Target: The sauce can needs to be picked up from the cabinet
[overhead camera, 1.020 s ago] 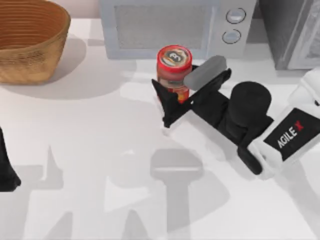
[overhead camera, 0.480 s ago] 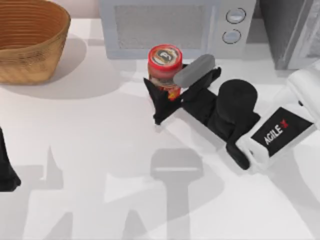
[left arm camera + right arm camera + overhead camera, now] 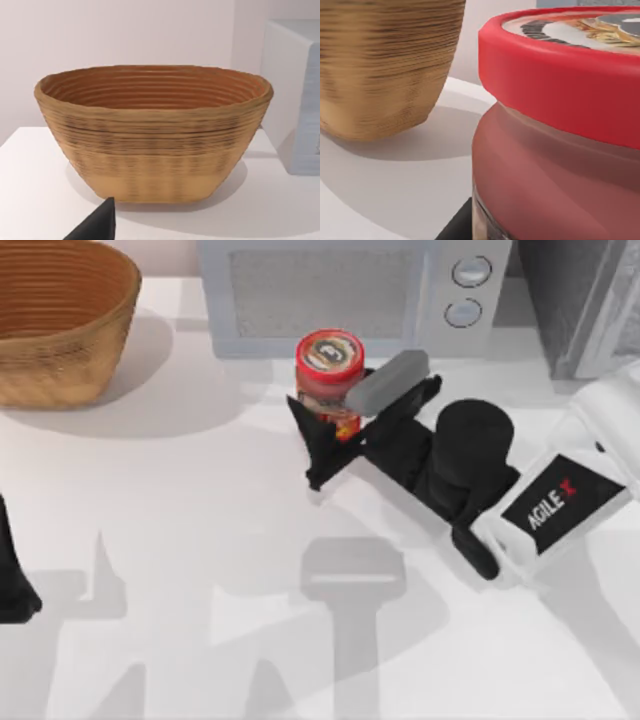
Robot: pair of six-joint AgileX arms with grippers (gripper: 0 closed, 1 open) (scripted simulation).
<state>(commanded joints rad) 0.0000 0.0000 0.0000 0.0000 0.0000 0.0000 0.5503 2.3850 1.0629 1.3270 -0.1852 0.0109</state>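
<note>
The sauce can, with a red lid and a red-orange label, stands upright just in front of the microwave. My right gripper is shut on it, one finger on each side of the label. The same can looms close in the right wrist view. At the back right corner is the cabinet, dark grey with a pale framed door; the can is outside it and well to its left. My left gripper is parked at the table's left edge.
A woven basket stands at the back left and faces the left wrist camera. The microwave has two round knobs. White table lies open in front of the can and the arms.
Over the last second my right gripper carried the sauce can a little to the left and toward the microwave. It has barely moved in the last half second. The left arm stayed put.
</note>
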